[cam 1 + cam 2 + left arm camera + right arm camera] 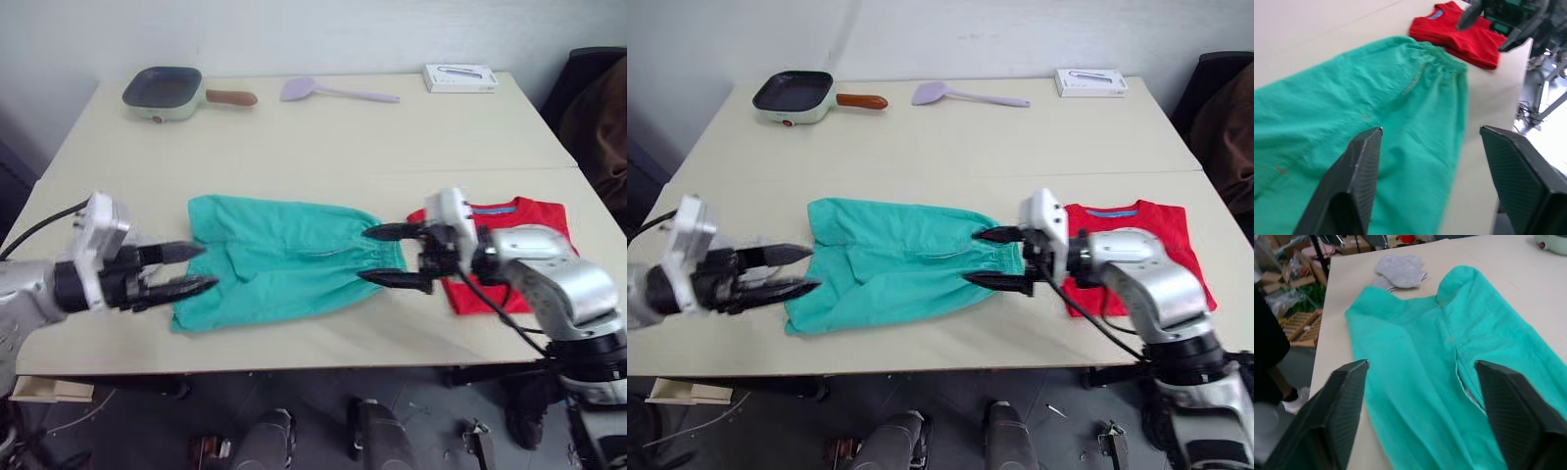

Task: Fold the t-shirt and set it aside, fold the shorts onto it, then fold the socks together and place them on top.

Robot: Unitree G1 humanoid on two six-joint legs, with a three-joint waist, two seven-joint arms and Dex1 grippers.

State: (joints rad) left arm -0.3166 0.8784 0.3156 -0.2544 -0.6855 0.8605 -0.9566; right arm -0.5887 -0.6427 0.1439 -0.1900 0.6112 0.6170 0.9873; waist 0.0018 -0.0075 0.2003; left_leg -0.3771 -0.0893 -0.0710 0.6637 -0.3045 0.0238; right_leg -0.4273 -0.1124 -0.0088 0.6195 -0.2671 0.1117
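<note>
The left tool [181, 269] hangs with its two black fingers parted and nothing between them, right at the leg-hem end of the shorts [284, 259], which lie spread flat on the counter [323, 147] and stretch away from that tool toward the right one. The right tool [397, 257] is likewise open wide and empty, its fingers straddling the gathered waistband from the opposite end, one finger toward the near edge of the cloth and one toward the far edge. The step in hand looks to be the fold of the shorts. To do it well, each tool should come down on its own end and pinch a single clean edge of cloth, both layers together, before either lifts; then the two should carry the fabric over in step so the crease runs straight and the thin cloth does not bunch. Just behind the right tool lies the t-shirt [509, 250], already folded into a compact red stack, so the folded shorts have only a short way to go. The socks [1399, 271] lie beyond the leg hems, near the left tool, as the right wrist view shows. Far past both tools, at the back of the counter, sit a small pan [167, 93], a lilac spatula [333, 91] and a white box [460, 77], well apart from the work.
</note>
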